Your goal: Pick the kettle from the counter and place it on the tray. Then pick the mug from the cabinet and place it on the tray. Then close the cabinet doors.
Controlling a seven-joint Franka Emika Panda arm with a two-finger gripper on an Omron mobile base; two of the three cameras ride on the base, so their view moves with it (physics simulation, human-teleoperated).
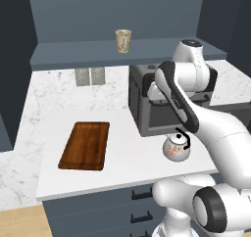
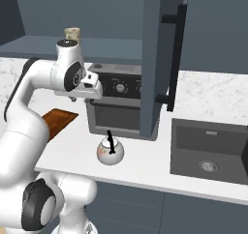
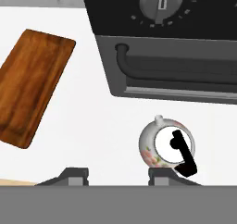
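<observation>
we see the white counter (image 1: 78, 108) with a dark oven (image 1: 147, 104) at the back. the brown tray (image 1: 86, 145) lies flat to the left, well apart from the kettle (image 1: 175, 147), which sits upright just in front of the oven. the mug (image 1: 123, 40) stands up on the cabinet (image 1: 73, 55) shelf. our claw (image 3: 115, 174) hangs above the kettle, open and holding nothing.

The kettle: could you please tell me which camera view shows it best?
The hand view: the kettle is close, seen from above, with spout, lid and handle clear. The left base view has it small beside the arm; the right base view shows it small, before the oven.
</observation>
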